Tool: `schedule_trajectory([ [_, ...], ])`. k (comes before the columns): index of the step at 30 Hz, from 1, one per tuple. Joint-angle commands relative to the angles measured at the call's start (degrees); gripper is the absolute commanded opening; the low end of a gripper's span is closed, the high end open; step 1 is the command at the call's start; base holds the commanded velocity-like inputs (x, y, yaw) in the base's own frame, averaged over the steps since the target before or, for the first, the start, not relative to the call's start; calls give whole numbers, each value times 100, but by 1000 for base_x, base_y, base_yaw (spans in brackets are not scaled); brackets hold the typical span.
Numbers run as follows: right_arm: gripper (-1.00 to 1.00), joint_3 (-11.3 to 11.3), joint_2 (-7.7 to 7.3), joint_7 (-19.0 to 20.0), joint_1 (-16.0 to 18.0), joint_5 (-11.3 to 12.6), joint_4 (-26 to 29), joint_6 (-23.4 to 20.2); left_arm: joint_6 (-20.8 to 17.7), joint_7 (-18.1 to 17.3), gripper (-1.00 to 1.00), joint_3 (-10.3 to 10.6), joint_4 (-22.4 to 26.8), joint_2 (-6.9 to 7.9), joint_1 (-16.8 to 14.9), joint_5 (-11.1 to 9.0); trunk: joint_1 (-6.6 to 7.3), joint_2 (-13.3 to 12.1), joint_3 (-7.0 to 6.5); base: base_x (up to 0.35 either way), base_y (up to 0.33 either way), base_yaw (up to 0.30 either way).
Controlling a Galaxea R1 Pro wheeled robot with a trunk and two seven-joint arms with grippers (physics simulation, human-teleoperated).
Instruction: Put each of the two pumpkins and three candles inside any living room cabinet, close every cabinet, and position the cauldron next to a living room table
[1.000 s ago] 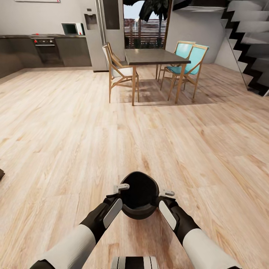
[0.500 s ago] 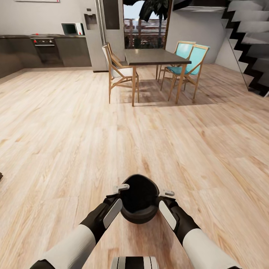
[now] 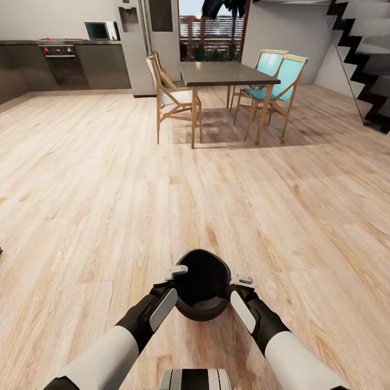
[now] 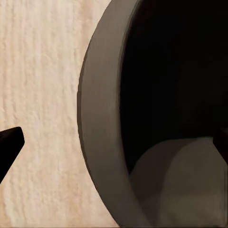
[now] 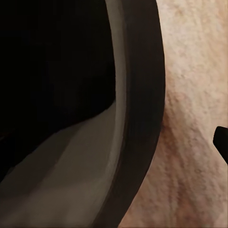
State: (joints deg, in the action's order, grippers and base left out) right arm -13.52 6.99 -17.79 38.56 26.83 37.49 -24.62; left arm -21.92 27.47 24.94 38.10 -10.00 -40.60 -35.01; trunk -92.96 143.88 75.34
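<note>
Cauldron [image 3: 202, 284]: black, round, wide mouth tipped toward the camera, carried low in front of the trunk above the floor [image 3: 97, 179], between the 2 grippers. Interior dark; nothing discernible inside.

Left gripper [image 3: 172, 273]: at the cauldron's left rim, 1 pale finger lying over the rim edge. In the left wrist view the rim [image 4: 97, 142] runs between the fingers, 1 dark fingertip [image 4: 9, 145] outside the wall over the floorboards. It appears clamped on the rim, though the inner finger is hard to make out.

Right gripper [image 3: 238, 281]: at the right rim, mirrored pose. In the right wrist view the rim [image 5: 142, 118] passes across, with 1 dark fingertip [image 5: 221, 140] outside it; grip reads as closed on the rim.

Surroundings: pale wood plank floor, open between robot and furniture. Far centre: dark-topped table [image 3: 227, 73] with 1 wooden chair [image 3: 170, 100] at its left and 2 teal chairs [image 3: 279, 81] at its right. Cauldron well apart from the table. Far left: kitchen units with oven [image 3: 58, 62]. Far right: stairs [image 3: 363, 59].
</note>
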Motion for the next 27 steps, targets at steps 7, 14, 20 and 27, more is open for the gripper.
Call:
schedule_trajectory([
  [7, 100, -29, -4, -52, 3, 60, 11, -16, 140, -348, 100, 15, -51, 0, -3, -49, -6, 6, 72, 0, 0, 0],
  [14, 100, -28, -4, -50, 3, 60, 11, -17, 191, -364, 100, 15, -125, 0, -3, -42, -14, 10, 138, 0, 0, 0],
  [20, 100, -27, -5, -49, 3, 60, 12, -22, 197, -359, 100, 16, -129, 0, -2, -43, -14, 10, 138, 0, 0, 0],
  [27, 100, -27, -6, -49, 3, 60, 10, -25, 197, -350, 100, 13, -128, 0, -5, -47, -14, 10, 138, 0, 0, 0],
])
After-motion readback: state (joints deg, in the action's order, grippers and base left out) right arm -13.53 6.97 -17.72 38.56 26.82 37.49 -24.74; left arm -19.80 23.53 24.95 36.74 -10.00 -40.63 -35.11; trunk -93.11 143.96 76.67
